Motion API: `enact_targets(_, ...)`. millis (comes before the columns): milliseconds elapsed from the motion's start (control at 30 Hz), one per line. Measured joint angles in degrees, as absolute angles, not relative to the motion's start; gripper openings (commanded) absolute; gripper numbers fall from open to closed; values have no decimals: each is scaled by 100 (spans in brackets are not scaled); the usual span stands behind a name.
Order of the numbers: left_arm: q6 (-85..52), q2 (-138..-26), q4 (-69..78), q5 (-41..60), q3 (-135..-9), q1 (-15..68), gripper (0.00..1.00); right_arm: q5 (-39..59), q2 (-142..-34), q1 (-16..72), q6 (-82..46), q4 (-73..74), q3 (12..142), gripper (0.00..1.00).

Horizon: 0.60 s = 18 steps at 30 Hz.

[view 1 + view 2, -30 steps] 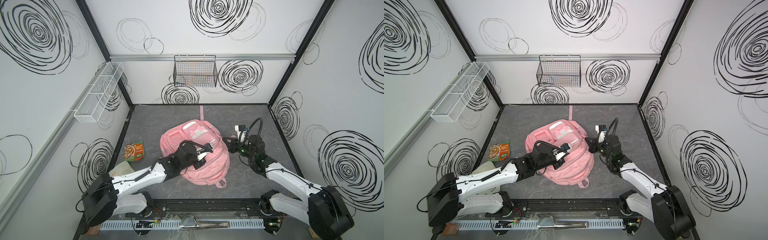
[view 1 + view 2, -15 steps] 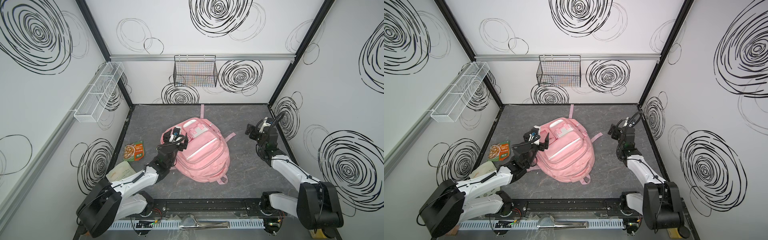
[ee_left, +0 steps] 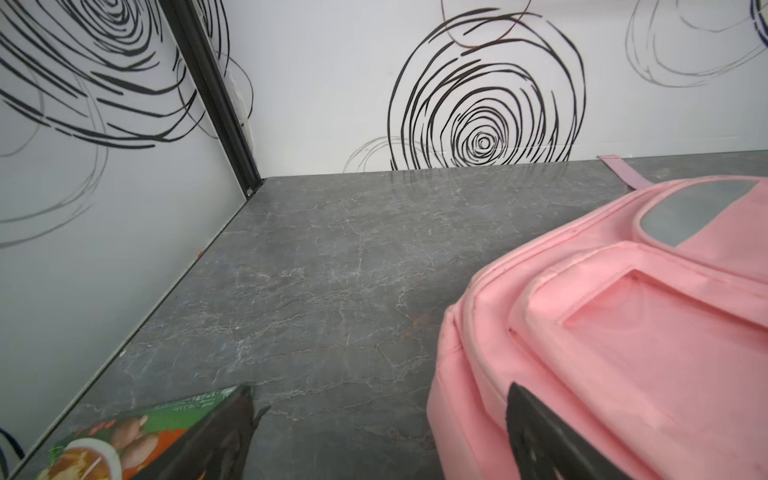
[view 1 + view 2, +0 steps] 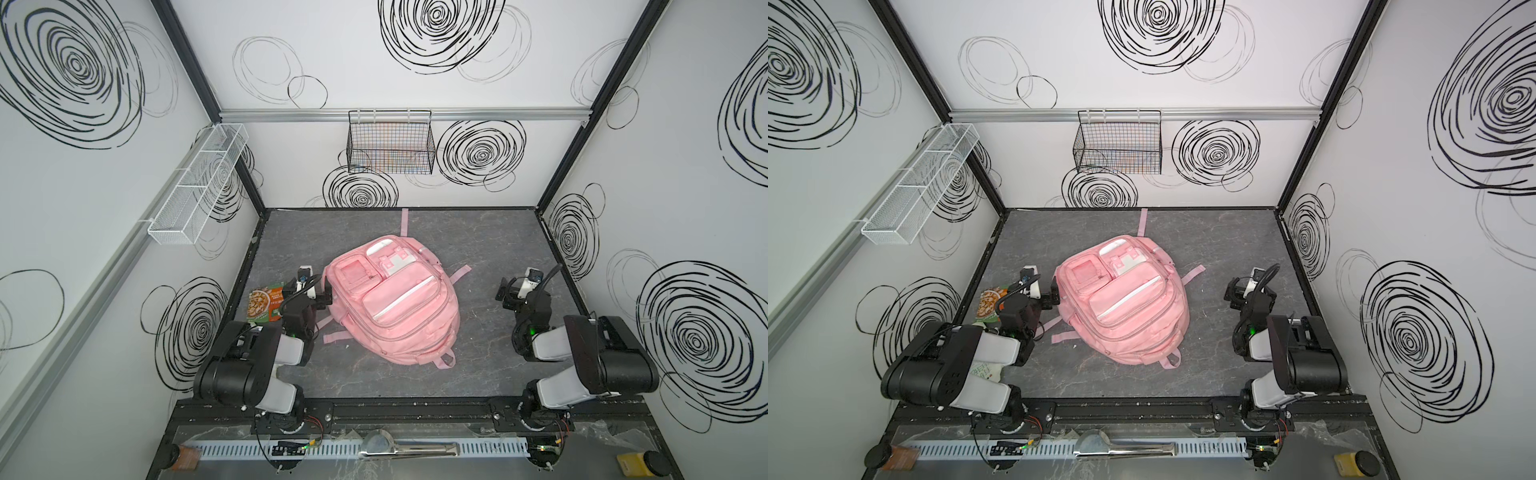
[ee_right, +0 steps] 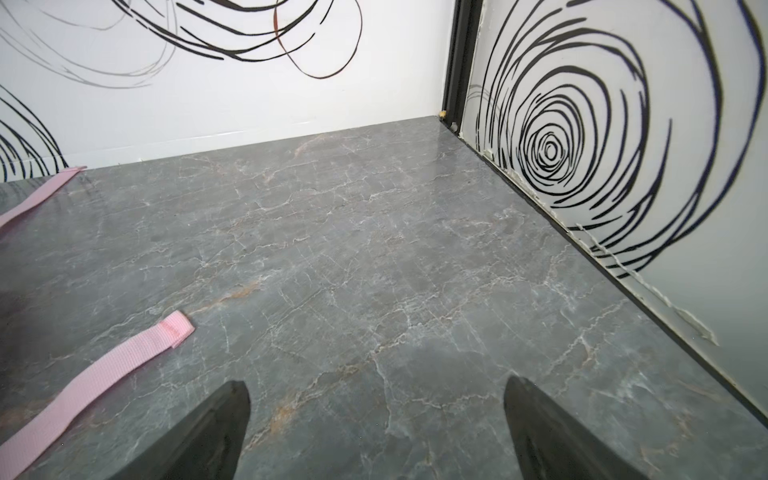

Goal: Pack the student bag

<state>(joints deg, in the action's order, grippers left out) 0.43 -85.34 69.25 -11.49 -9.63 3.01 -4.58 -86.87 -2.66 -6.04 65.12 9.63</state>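
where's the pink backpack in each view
Top view: backpack mid-floor.
Top view: backpack mid-floor too.
Left wrist: backpack close up, filling one side.
Right wrist: only its loose straps show.
Shared landmark: the strap reaching the back wall.

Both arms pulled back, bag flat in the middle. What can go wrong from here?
1. The snack packet lies right by a finger of the open left end effector; a blind descent may crush or shove it.
2. A loose strap of the student bag trails toward the open right end effector and could snag.
3. Bag pockets look zipped, so insertion may fail.
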Motion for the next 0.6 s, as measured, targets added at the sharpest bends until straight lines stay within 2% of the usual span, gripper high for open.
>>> enact_targets(167,-36,-8560,7397,-1208,-963,408,96,-436,-8615,-266,-508,6928,1009,100)
enact_targets(600,-69,-8560,7518,-1302,-963,447,96,-440,-8521,-263,-534,6670,1122,100)
